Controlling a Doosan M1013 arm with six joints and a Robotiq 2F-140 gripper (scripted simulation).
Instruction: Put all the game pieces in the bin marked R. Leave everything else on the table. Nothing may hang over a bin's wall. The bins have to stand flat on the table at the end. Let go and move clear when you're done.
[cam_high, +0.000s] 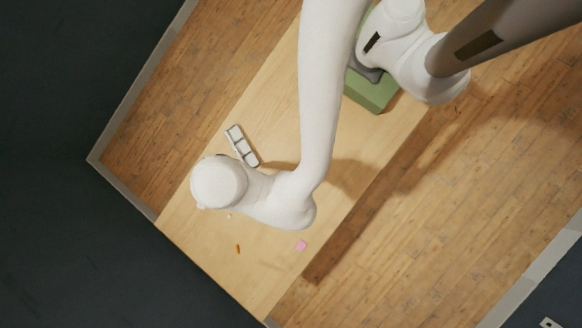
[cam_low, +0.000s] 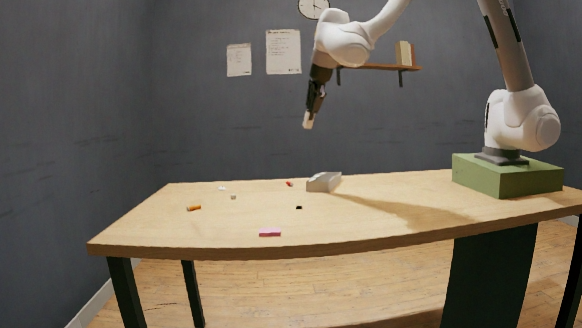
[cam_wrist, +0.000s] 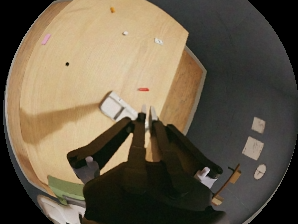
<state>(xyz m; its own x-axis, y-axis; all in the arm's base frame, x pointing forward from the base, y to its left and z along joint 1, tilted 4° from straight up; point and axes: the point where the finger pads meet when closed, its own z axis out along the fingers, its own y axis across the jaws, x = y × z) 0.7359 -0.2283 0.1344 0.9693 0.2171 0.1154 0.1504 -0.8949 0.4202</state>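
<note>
On the wooden bench (cam_high: 270, 270) (cam_low: 150, 225) (cam_wrist: 95, 55), you have a pink rectangular block (cam_high: 300, 245) (cam_low: 270, 232) (cam_wrist: 46, 39) nearest, then a small black piece (cam_low: 299, 207) (cam_wrist: 67, 64), a small off-white cube (cam_high: 230, 216) (cam_low: 233, 197) (cam_wrist: 125, 33) and the grey compartmented bin (cam_high: 242, 146) (cam_low: 324, 182) (cam_wrist: 118, 106), your claw (cam_low: 308, 124) (cam_wrist: 147, 111) nearly closed, empty, high above.
</note>
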